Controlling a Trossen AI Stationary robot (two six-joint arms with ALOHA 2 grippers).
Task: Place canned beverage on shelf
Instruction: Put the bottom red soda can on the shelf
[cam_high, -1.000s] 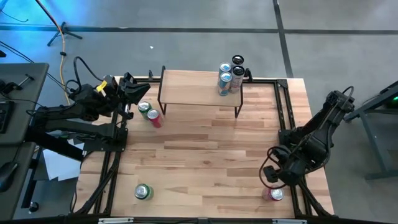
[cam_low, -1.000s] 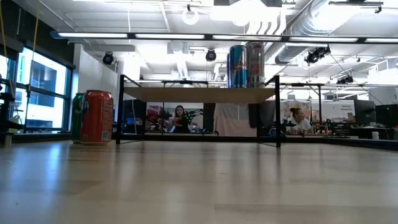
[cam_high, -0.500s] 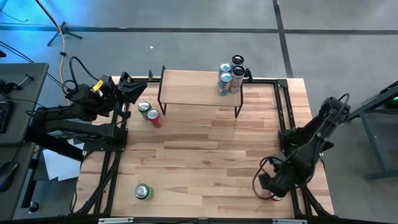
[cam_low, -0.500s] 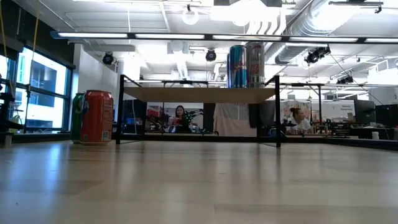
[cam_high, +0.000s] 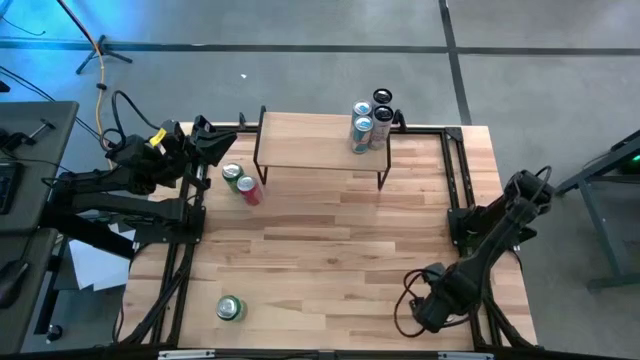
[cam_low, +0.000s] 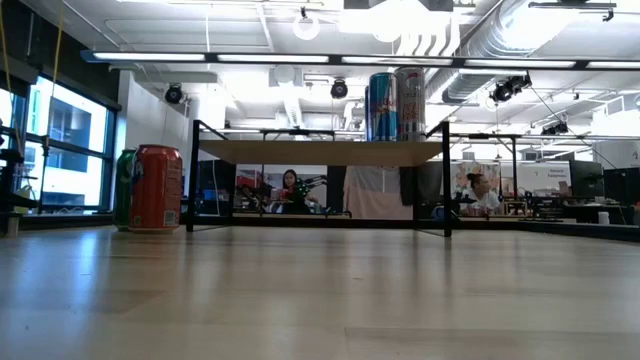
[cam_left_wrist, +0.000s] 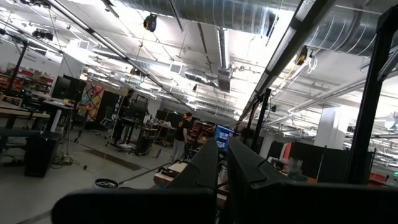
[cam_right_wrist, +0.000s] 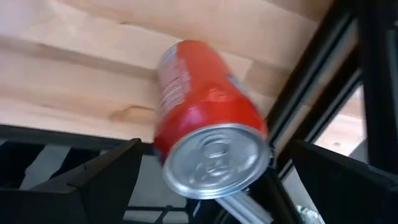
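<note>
A red can (cam_right_wrist: 208, 134) with a silver top stands upright on the table near its near right corner. My right gripper (cam_right_wrist: 217, 171) points down over it, open, with one finger (cam_right_wrist: 106, 180) on each side and a gap to the can on both. In the high view that gripper (cam_high: 432, 308) hides the can. The shelf (cam_high: 320, 140) stands on black legs at the table's far edge, with blue cans (cam_high: 362, 128) at its right end. My left gripper (cam_high: 215, 140) waits shut and raised at the far left.
A green can (cam_high: 232, 174) and a red can (cam_high: 248, 190) stand on the table beside the shelf's left legs. Another green can (cam_high: 230, 308) stands near the near left corner. A black frame rail (cam_right_wrist: 323, 81) runs close beside the can at the right edge.
My right gripper has gone down and toward the table's near edge, tipping to point more steeply down. It now stands over the red can at the near right corner and hides it in the high view. It has stayed open.
</note>
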